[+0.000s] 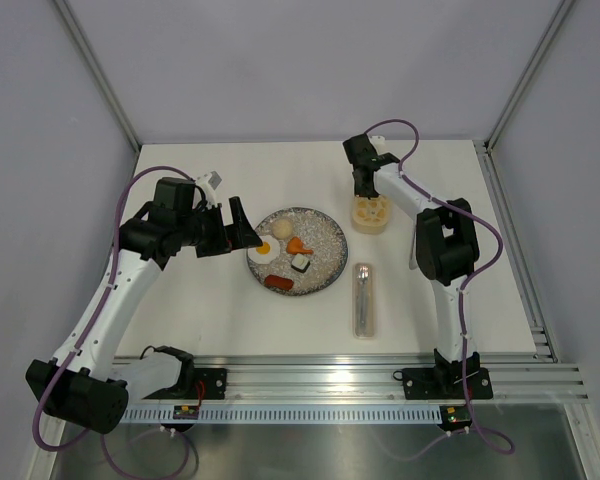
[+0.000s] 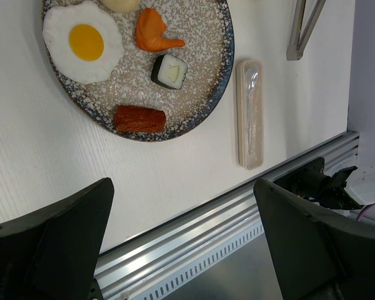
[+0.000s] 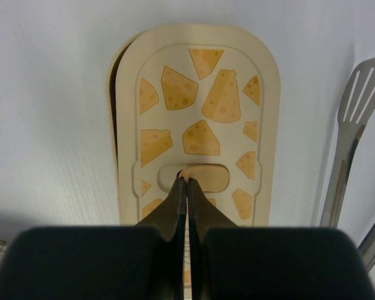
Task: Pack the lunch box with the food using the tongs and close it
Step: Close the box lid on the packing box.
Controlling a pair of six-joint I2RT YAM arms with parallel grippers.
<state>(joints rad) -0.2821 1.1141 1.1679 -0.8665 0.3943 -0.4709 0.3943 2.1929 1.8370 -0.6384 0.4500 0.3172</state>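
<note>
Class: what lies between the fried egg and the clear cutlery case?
The sushi roll, on the plate, lies between the fried egg and the cutlery case; the left wrist view shows this best.

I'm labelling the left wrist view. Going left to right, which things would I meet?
White-and-yellow toy fried egg → orange toy food piece → long clear narrow plastic cutlery case → thin silver metal tongs.
</note>
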